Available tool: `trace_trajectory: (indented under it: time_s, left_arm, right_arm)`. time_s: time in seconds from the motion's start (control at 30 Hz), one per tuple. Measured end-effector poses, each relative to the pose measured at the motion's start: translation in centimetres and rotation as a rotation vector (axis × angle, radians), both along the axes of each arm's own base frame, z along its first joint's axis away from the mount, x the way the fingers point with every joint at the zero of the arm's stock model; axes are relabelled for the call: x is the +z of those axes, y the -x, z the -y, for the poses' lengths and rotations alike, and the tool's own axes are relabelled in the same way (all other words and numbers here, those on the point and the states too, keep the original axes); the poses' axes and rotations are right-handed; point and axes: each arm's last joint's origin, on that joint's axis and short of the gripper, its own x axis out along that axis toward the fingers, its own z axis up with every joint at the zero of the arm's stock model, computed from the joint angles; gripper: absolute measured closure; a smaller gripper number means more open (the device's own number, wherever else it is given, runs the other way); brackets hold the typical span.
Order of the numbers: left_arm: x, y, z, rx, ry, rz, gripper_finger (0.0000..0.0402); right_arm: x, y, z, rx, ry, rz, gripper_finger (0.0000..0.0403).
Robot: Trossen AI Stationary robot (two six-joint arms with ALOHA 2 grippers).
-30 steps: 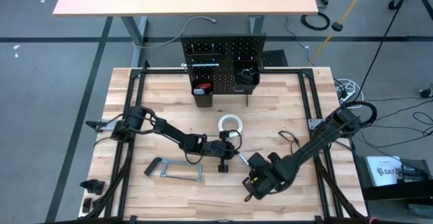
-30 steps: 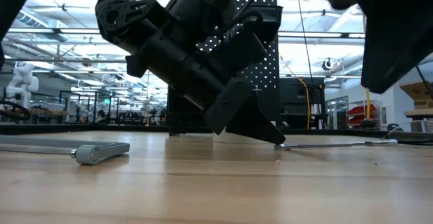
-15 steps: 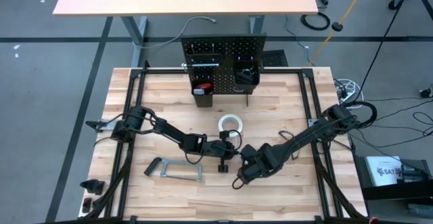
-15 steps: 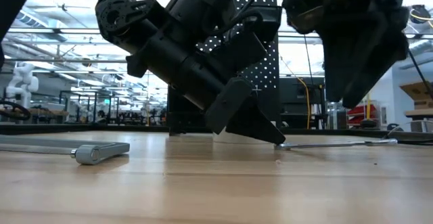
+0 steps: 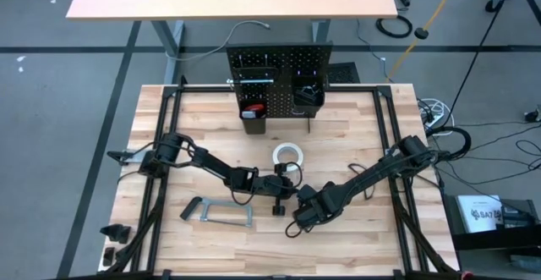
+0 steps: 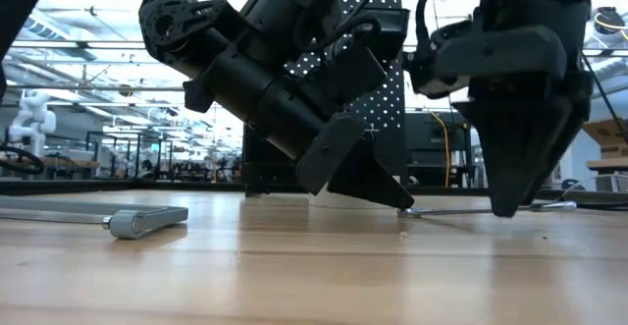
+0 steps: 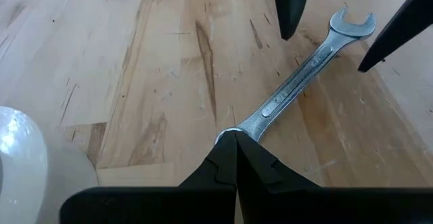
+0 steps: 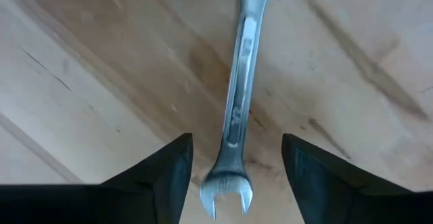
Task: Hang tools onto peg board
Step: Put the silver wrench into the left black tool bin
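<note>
A small silver wrench (image 7: 298,82) lies flat on the wooden table, right of centre. My left gripper (image 7: 235,139) is shut, its tips on the wrench's near end. My right gripper (image 8: 233,176) points down over the wrench's open-jawed end (image 8: 226,187). It is open, with one finger on each side of that end, touching nothing. In the low view it (image 6: 510,192) hangs just above the wrench (image 6: 491,208). The peg board (image 5: 279,73) stands upright at the table's far edge, with bins and some tools on it. My left gripper presses its shut fingertips (image 6: 400,202) down on the wrench's end nearest it (image 7: 238,130), slanting down from the table's left. The fingers lie along the wrench. The wrench lies on the table; the fingertips hide its very end.
A white tape roll (image 5: 287,155) lies on the table just beyond my left gripper (image 5: 293,192). A grey hacksaw lies at the near left. A dark looped thing lies on the wood between my right gripper (image 5: 306,212) and the frame rails.
My right gripper has moved toward the table's left and sunk, rolling a little, until it hangs over the wrench's open end with its fingers on either side. The wrench has stayed where it was.
</note>
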Motion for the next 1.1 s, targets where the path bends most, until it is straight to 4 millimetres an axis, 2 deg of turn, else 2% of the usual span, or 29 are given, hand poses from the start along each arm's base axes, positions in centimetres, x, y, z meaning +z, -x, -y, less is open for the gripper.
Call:
trace_trajectory:
  time_s: [0.27,0.77,1.1]
  left_arm:
    - [0.0,0.0,0.0,0.0,0.001,-0.001,0.0402]
    - [0.0,0.0,0.1,-0.013,0.009,-0.003,0.0402]
    - [0.0,0.0,0.1,-0.016,0.013,0.006,0.04]
  right_arm:
    - [-1.0,-0.2,-0.1,-0.005,-0.025,-0.049,0.0219]
    - [-1.2,-0.4,0.2,-0.01,-0.022,-0.042,0.0364]
    - [-1.3,-0.4,0.2,-0.015,-0.022,-0.046,0.0366]
